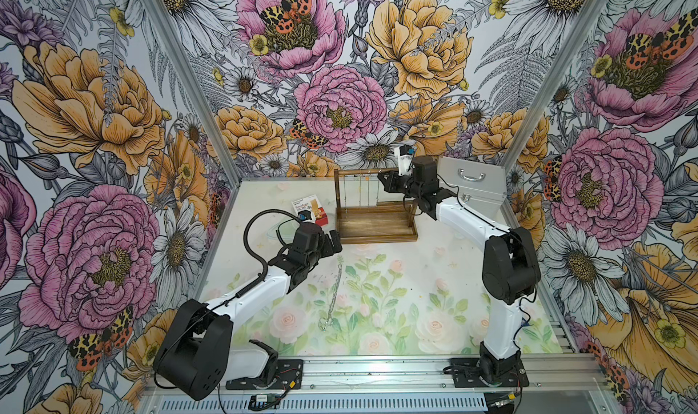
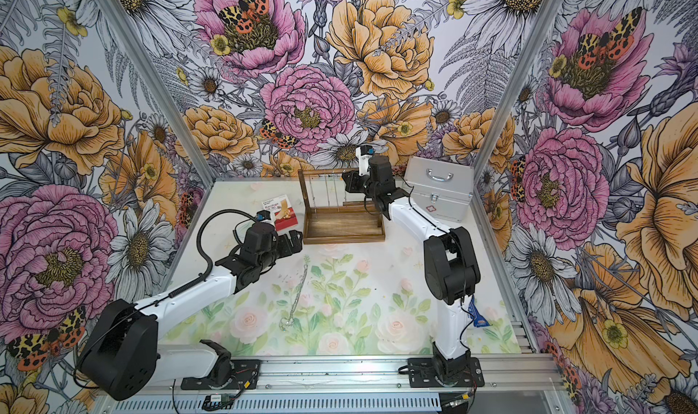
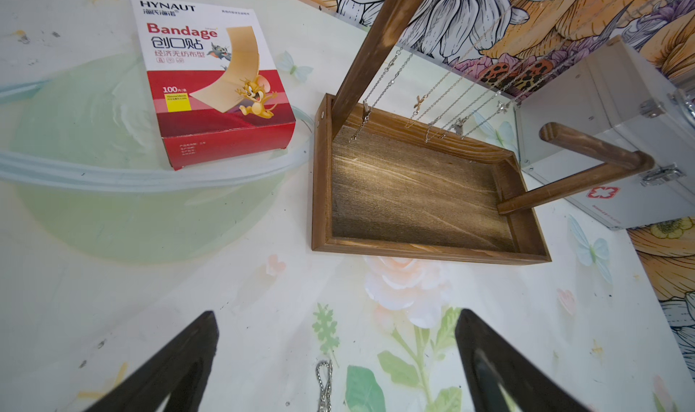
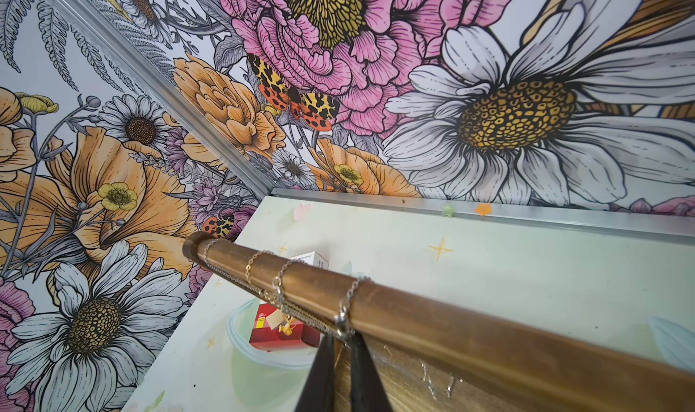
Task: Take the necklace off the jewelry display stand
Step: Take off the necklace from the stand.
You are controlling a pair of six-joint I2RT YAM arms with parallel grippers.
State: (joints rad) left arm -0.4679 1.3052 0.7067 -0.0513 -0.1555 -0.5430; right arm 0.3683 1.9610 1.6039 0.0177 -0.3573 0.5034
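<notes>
**mo:** Both top views first. Which way does the jewelry display stand point(image 1: 377, 238) point?

**jay:** Its tray's long side and the top rod point(image 1: 359, 171) both run along the back wall. The post is at one end, and the rod's free end aims at the silver case point(image 1: 472, 185) just beside the stand. The right gripper point(image 1: 385, 180) is up at that free end, but I can't read its fingers from here. The left gripper point(image 1: 334, 242) hangs low near the stand's front corner on the post side. A loose chain point(image 1: 332, 299) lies on the table in front of the stand, stretched front to back.

**mo:** Left wrist view?

**jay:** The left fingers point(image 3: 180, 361) are spread wide with nothing gripped. One end of the loose chain point(image 3: 324, 384) shows on the table between them. The stand is ahead, with a bandage box point(image 3: 210, 79) near its post end.

**mo:** And the right wrist?

**jay:** You're looking along the rod point(image 4: 451, 323). Four chains loop over it. The necklace point(image 4: 348, 301) nearest the free end hangs straight down, so its long axis is vertical, crosswise to the rod. The right fingers point(image 4: 319, 372) are nearly together, with the tips pinched on that necklace at its clasp, just under the rod.
</notes>
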